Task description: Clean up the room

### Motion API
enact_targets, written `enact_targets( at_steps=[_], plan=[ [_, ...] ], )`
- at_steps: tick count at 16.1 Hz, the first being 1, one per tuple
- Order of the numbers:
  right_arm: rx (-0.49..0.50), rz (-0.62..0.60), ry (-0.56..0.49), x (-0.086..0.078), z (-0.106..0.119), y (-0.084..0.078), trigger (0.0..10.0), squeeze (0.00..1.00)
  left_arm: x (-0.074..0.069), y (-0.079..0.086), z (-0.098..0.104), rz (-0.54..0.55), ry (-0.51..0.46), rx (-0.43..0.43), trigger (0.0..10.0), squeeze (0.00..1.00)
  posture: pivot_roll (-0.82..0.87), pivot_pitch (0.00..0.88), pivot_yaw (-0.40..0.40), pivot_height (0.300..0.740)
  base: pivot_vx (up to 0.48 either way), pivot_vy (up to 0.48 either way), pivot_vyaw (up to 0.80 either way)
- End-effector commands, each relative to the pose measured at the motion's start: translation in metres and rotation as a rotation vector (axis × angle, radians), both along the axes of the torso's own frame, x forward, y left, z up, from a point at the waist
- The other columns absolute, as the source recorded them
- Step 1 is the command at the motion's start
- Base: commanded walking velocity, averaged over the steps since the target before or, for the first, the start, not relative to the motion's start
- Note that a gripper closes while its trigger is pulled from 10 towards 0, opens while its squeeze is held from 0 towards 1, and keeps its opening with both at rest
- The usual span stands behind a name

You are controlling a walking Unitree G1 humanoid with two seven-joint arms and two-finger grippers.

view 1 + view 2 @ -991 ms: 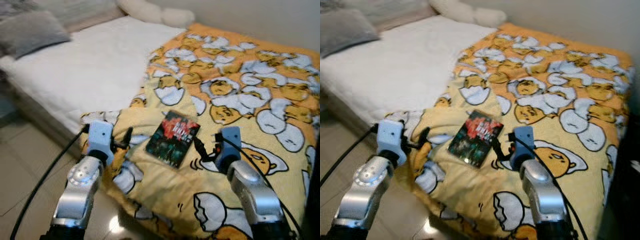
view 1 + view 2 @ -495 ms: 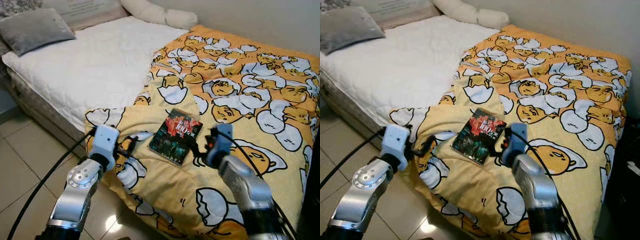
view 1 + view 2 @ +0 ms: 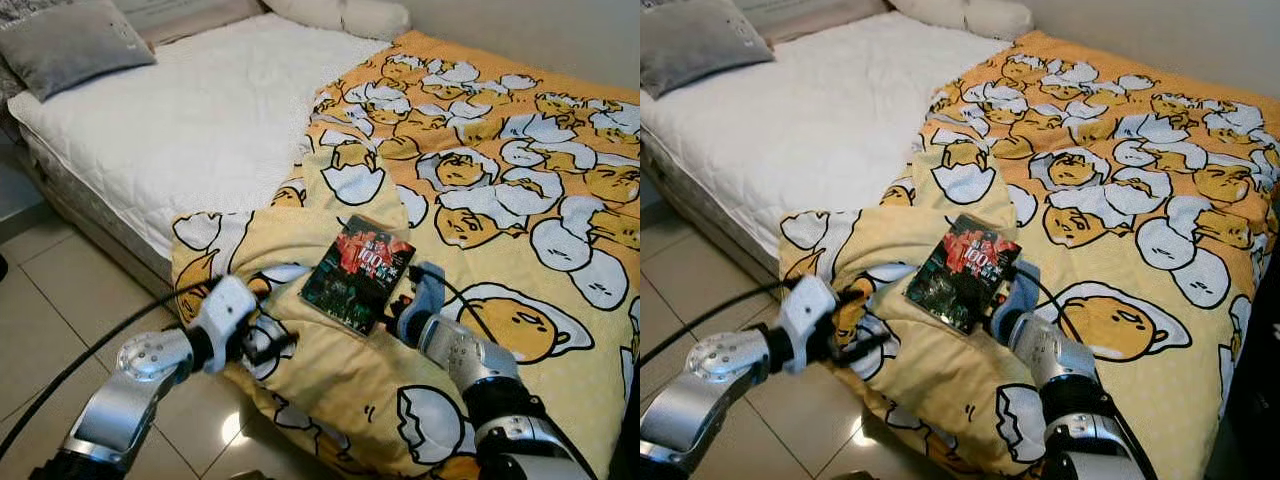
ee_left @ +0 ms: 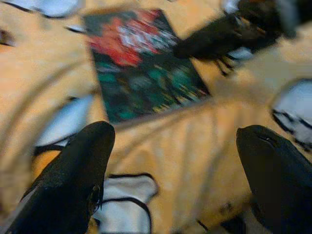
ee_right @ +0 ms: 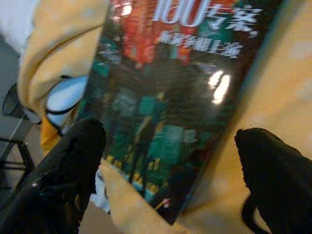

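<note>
Left eye view has a dark book (image 3: 358,273) with a red and green cover lying flat at the centre of the frame, on a yellow blanket (image 3: 520,200) printed with egg characters that covers the right part of the bed (image 3: 190,130). The right gripper (image 5: 168,170) sits just beside the book's lower right edge, fingers (image 5: 278,180) spread apart around the book's near end. At lower left the left gripper (image 4: 175,170) hovers over the blanket's folded corner, its fingers (image 4: 73,180) also wide apart, holding nothing.
</note>
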State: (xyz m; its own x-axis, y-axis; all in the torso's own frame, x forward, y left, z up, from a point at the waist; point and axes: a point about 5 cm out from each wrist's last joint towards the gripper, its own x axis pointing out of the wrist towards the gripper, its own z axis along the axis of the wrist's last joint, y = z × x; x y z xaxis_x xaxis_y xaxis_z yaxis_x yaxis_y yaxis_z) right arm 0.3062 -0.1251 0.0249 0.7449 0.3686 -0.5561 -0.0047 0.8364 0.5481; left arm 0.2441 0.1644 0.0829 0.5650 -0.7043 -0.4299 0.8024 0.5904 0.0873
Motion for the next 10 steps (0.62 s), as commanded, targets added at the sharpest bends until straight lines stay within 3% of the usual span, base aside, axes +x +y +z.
enact_targets(
  at_steps=[1, 6, 10],
  plan=[
    [0.0, -0.033, -0.026, 0.007, 0.005, -0.003, 10.0, 0.0, -0.003, -0.001, 0.003, -0.04, 0.01, 0.004, 10.0, 1.0, -0.05, 0.0, -0.003, 0.74, 0.0, 0.0, 0.0],
    [0.088, -0.046, 0.001, 0.005, -0.001, -0.001, 10.0, 0.0, -0.007, 0.004, 0.005, -0.079, 0.041, 0.016, 10.0, 1.0, -0.05, 0.0, 0.018, 0.74, 0.0, 0.0, 0.0],
    [0.074, -0.053, 0.021, 0.004, -0.009, 0.001, 10.0, 0.0, -0.009, 0.007, 0.009, -0.086, 0.04, 0.029, 10.0, 1.0, -0.01, 0.0, 0.024, 0.74, 0.0, 0.0, 0.0]
  ],
)
